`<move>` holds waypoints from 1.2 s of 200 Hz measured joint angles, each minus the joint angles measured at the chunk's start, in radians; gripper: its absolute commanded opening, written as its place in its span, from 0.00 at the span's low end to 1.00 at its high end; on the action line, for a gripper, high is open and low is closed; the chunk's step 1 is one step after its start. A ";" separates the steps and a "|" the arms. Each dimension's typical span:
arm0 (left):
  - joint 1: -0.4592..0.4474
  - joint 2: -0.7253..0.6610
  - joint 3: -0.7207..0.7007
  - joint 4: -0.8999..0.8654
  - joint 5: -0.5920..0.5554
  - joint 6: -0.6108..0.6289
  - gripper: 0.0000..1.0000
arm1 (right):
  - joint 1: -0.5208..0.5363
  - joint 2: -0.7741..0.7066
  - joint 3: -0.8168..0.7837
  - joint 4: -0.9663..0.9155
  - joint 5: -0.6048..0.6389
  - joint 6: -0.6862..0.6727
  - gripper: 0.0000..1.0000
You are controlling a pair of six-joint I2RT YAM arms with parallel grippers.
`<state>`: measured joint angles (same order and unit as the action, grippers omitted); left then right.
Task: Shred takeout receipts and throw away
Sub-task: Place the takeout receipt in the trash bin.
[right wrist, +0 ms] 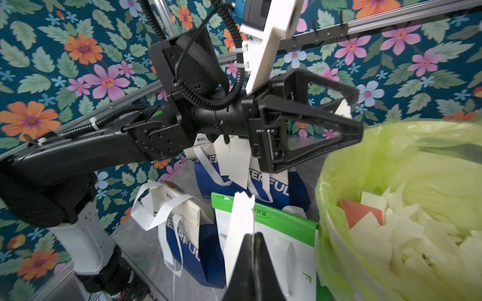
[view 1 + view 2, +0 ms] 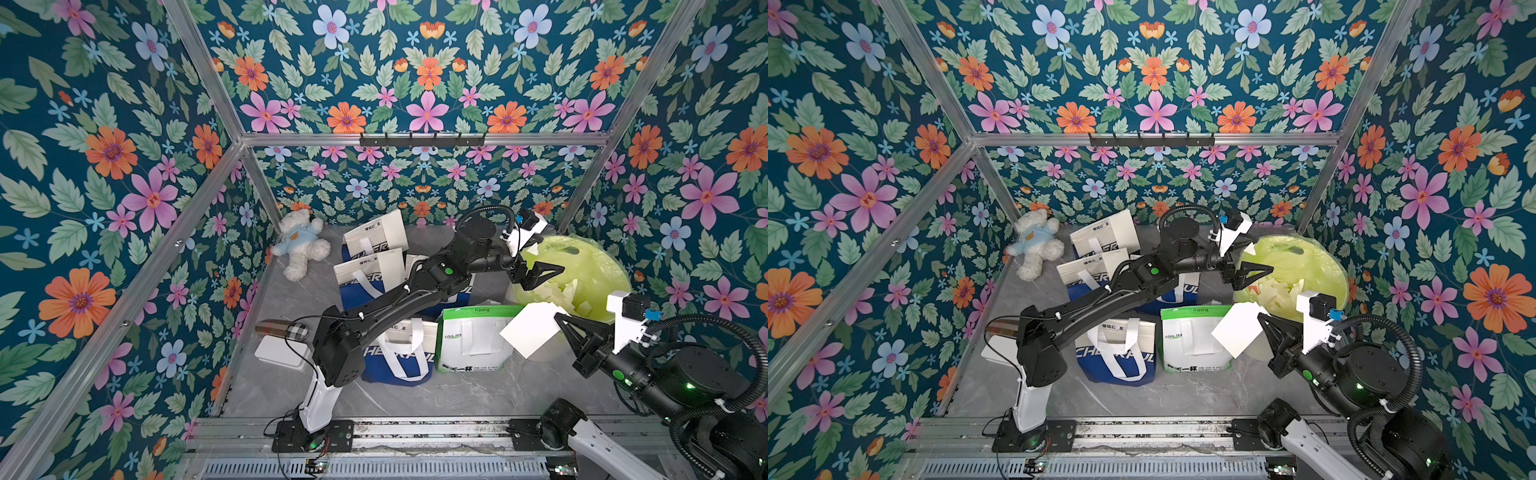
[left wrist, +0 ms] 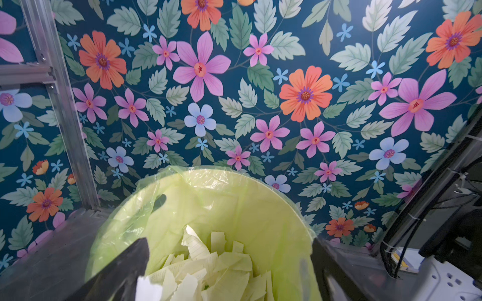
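My left gripper hangs open over the bin, which is lined with a yellow-green bag. Torn receipt scraps lie piled inside it. In the right wrist view a small white scrap shows at the tip of one left finger. My right gripper is shut on a white piece of takeout receipt, held at the bin's near rim, above the green and white bag.
Blue and white tote bags stand in the middle with white slips on them. A teddy bear lies at the back left. A white box sits by the left arm's base. A hook rail crosses the back wall.
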<state>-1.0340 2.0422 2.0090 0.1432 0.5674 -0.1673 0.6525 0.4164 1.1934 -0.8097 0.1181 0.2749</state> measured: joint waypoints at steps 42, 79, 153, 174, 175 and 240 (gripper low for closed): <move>0.000 0.038 -0.025 0.056 0.041 -0.103 0.99 | 0.000 -0.005 0.021 -0.006 0.303 0.020 0.00; 0.006 0.013 -0.057 0.151 0.100 -0.150 0.99 | 0.000 0.064 0.069 -0.013 0.517 -0.004 0.00; 0.018 0.003 -0.090 0.323 0.303 -0.253 0.99 | 0.001 0.083 0.026 0.279 0.405 -0.155 0.00; 0.016 0.003 -0.098 0.344 0.329 -0.272 0.99 | 0.001 0.145 0.071 0.308 0.328 -0.169 0.00; 0.016 0.003 -0.098 0.347 0.330 -0.273 0.99 | 0.001 0.147 0.072 0.309 0.326 -0.170 0.00; 0.018 -0.033 -0.164 0.408 0.383 -0.301 0.99 | -0.002 0.240 0.019 0.379 0.418 -0.261 0.00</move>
<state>-1.0161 2.0090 1.8450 0.5510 0.9504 -0.4686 0.6502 0.6559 1.2129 -0.4305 0.5365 0.0139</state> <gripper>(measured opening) 0.994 0.051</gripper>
